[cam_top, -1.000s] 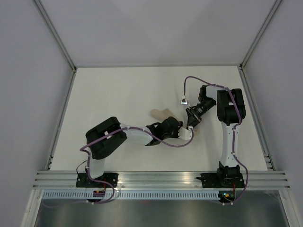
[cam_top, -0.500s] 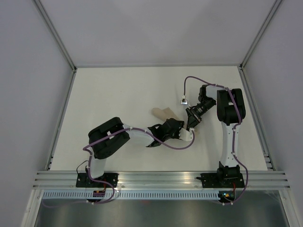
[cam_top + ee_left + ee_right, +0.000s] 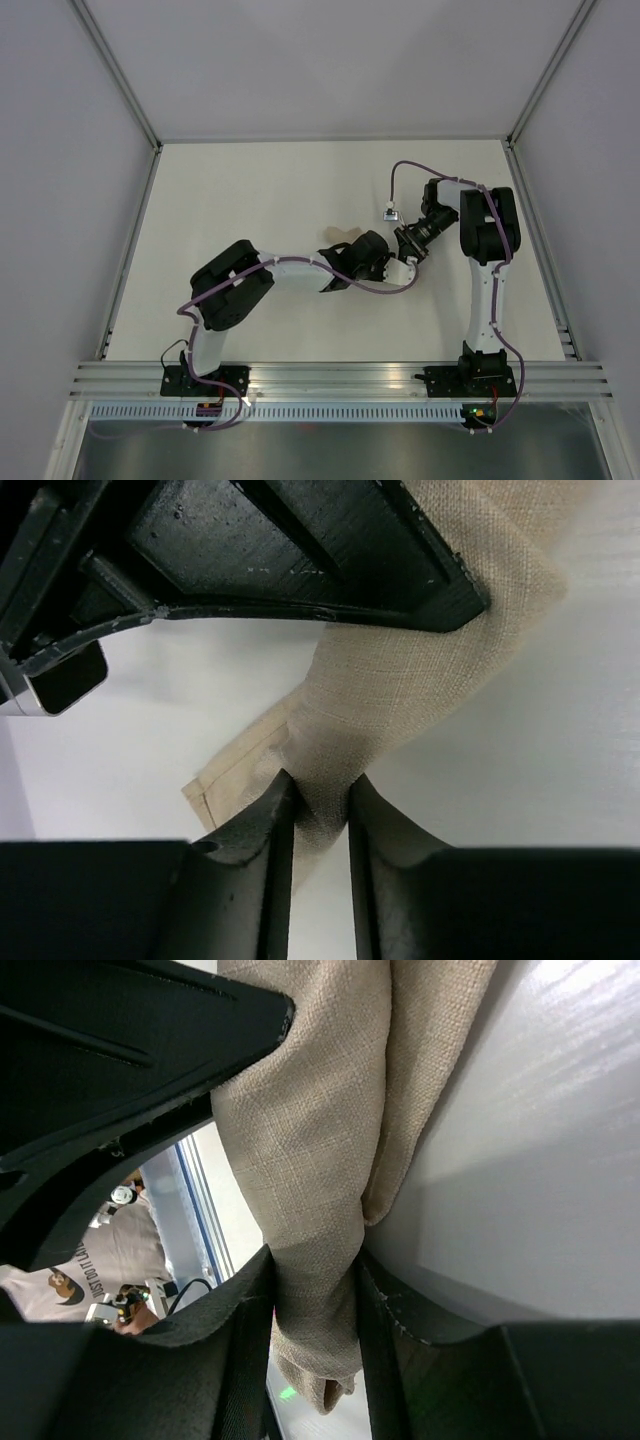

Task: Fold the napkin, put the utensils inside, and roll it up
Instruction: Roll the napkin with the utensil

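Note:
The beige napkin (image 3: 420, 670) is bunched up and held off the white table between both grippers. My left gripper (image 3: 320, 805) is shut on a narrow fold of it, with a hemmed corner (image 3: 215, 785) sticking out to the left. My right gripper (image 3: 315, 1295) is shut on a thick twisted part of the napkin (image 3: 310, 1110). In the top view the two grippers meet near the table's middle, left gripper (image 3: 385, 262) and right gripper (image 3: 408, 248), and only a small bit of napkin (image 3: 333, 237) shows beside the left arm. No utensils are in view.
A small grey module (image 3: 388, 214) hangs on the right arm's purple cable just behind the grippers. The white table (image 3: 250, 200) is walled on three sides. A metal rail (image 3: 340, 378) runs along the near edge by the arm bases.
My left gripper has moved away from the near edge, towards the back and close against the right gripper. The napkin piece that showed near the right gripper is now hidden. The right arm has barely moved.

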Controlling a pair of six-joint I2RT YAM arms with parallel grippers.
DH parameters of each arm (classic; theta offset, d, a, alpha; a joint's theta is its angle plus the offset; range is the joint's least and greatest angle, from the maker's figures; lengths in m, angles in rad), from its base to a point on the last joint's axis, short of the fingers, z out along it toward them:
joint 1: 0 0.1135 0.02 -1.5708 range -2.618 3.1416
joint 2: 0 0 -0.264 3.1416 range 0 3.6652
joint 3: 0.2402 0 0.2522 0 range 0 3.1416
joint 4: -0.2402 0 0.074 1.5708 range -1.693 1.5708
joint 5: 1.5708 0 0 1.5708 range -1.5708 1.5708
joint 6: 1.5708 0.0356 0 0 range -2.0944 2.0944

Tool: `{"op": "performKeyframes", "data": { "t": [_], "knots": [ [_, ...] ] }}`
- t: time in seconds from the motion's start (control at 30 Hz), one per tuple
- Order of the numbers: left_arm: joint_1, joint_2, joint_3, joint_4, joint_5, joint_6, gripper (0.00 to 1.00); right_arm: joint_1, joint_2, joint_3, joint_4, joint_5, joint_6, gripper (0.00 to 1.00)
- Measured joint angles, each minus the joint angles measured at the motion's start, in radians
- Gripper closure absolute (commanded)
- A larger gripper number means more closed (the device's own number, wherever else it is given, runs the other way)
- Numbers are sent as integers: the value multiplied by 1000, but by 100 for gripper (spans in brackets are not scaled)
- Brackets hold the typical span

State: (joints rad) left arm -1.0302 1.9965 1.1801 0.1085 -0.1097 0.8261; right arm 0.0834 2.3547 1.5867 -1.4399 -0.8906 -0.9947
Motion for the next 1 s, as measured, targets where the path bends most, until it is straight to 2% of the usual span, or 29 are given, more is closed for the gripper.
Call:
{"op": "performKeyframes", "data": {
  "t": [0.17, 0.37, 0.7, 0.9, 1.0],
  "knots": [
    [37, 24, 115, -160, 119, -33, 81, -5, -42, -14, 19, 23, 21, 46],
    [76, 53, 197, -259, 230, -79, 78, -5, -151, -85, 138, 63, 86, 35],
    [114, 73, 257, -349, 381, -136, 73, -79, -358, -226, 459, 82, 225, 31],
    [133, 98, 312, -429, 461, -167, 71, -221, -499, -299, 590, 25, 282, 31],
    [143, 118, 347, -476, 510, -185, 70, -291, -624, -391, 661, 8, 281, 29]
  ]
}}
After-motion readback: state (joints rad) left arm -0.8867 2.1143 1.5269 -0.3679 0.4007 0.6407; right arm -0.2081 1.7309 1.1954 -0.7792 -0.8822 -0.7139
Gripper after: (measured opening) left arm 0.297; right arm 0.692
